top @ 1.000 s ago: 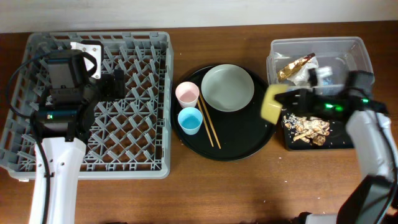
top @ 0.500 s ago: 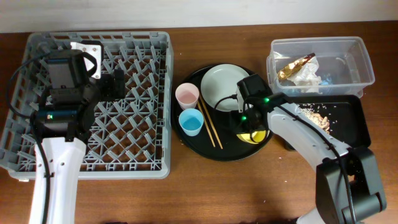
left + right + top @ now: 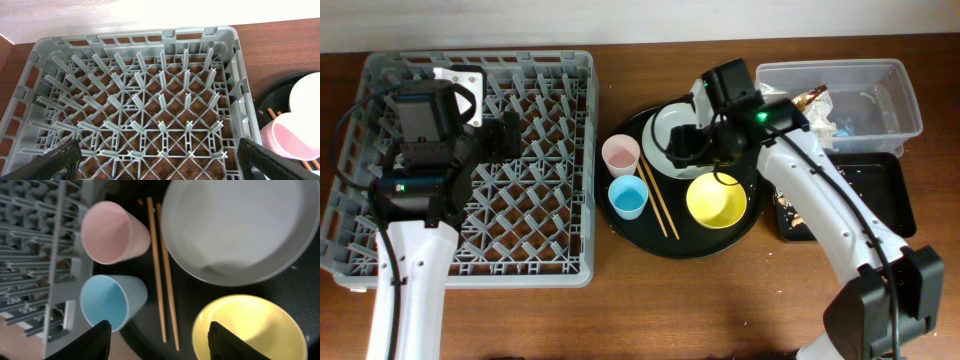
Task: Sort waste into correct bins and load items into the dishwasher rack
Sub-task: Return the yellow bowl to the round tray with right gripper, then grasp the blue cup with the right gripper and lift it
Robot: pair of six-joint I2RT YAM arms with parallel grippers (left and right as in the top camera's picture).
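Note:
The yellow bowl point(image 3: 717, 200) point(image 3: 250, 330) sits upright on the round black tray point(image 3: 680, 240), free of any gripper. My right gripper point(image 3: 686, 146) point(image 3: 162, 342) hangs open above the tray, over the grey-green plate point(image 3: 672, 120) point(image 3: 235, 230). The pink cup point(image 3: 621, 152) point(image 3: 110, 232) and blue cup point(image 3: 625, 194) point(image 3: 110, 300) stand at the tray's left. My left gripper point(image 3: 506, 136) point(image 3: 160, 165) is wide open and empty over the dishwasher rack point(image 3: 470, 200) point(image 3: 140, 100).
The clear tub point(image 3: 880, 95) at the back right holds the gold wrapper and white paper point(image 3: 815, 100). In front of it, the shallow black tray point(image 3: 885, 195) holds food scraps point(image 3: 790, 212). My right arm crosses over both bins' left ends.
My right gripper brought the yellow bowl from over the black bin to the round tray, let it go and opened, then moved back toward the plate. The left arm has not moved.

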